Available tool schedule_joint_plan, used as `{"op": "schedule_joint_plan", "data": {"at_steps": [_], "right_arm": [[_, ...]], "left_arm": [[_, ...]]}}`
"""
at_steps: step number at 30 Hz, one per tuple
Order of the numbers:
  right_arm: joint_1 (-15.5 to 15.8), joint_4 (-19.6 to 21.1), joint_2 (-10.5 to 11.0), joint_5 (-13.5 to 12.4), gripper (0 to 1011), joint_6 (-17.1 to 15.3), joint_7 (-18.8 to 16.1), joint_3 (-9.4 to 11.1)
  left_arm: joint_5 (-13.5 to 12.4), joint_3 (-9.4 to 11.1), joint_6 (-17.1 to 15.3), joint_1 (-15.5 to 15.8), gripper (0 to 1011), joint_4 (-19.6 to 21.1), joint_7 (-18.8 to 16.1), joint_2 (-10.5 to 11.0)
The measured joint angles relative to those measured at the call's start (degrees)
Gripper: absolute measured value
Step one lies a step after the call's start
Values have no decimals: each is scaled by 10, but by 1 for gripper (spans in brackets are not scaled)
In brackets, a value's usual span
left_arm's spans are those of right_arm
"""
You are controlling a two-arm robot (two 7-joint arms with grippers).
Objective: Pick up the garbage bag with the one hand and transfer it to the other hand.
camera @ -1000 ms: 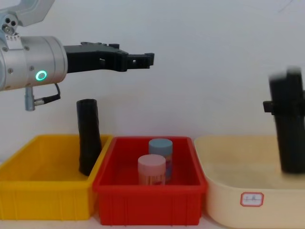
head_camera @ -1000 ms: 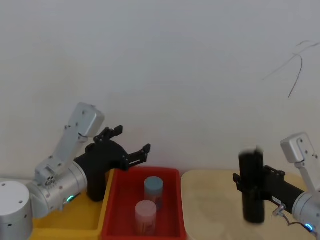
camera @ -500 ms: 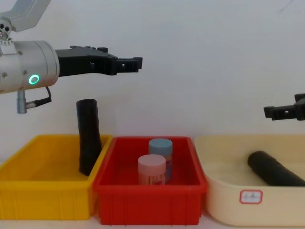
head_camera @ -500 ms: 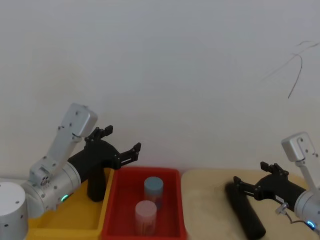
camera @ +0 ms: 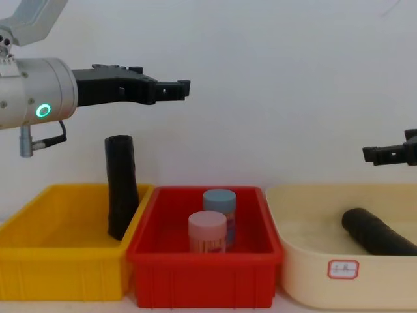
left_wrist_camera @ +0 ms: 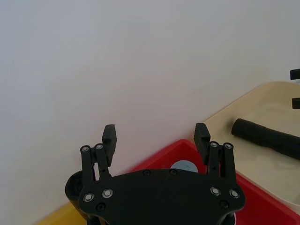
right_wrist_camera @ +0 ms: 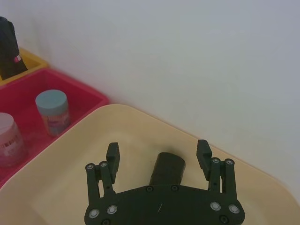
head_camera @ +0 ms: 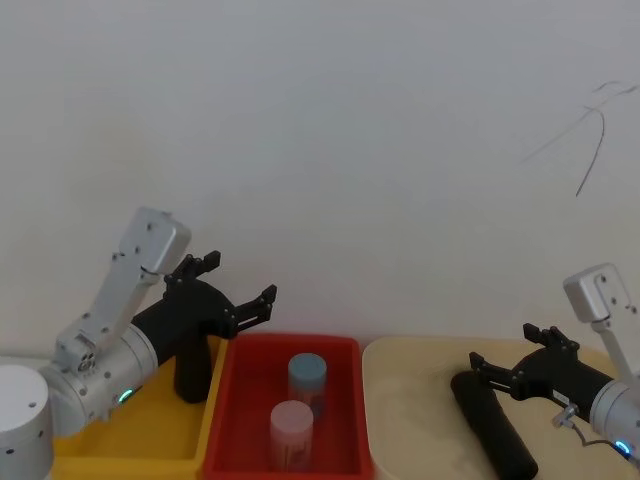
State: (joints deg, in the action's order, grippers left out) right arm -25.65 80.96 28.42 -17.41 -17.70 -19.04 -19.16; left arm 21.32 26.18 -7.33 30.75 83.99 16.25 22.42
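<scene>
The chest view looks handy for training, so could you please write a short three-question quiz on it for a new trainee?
1. True or false: the left gripper and the right gripper are both open.
2. How many jars stand in the red bin?
3. Which container holds the garbage bag roll that lies on its side? A: yellow bin. B: red bin. C: beige tub.

Key: 1 true; 2 two; 3 C.

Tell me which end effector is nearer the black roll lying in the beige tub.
Right. The right end effector hovers open just above the roll; the left end effector is far off, above the yellow bin and red bin.
</scene>
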Motion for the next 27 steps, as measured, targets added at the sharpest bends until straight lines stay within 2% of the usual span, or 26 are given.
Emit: {"op": "schedule_joint_plan", "data": {"at_steps": [14,27], "right_arm": [[-1,-2,0,1,1002,0,0,0],[-2,-3,0,1,1001,0,0,0]], "left_arm": [[-4,-11,-1,-17,1002,1,-8,6],[-16,-22,-8,-30,1002,-18,-24,9]]}}
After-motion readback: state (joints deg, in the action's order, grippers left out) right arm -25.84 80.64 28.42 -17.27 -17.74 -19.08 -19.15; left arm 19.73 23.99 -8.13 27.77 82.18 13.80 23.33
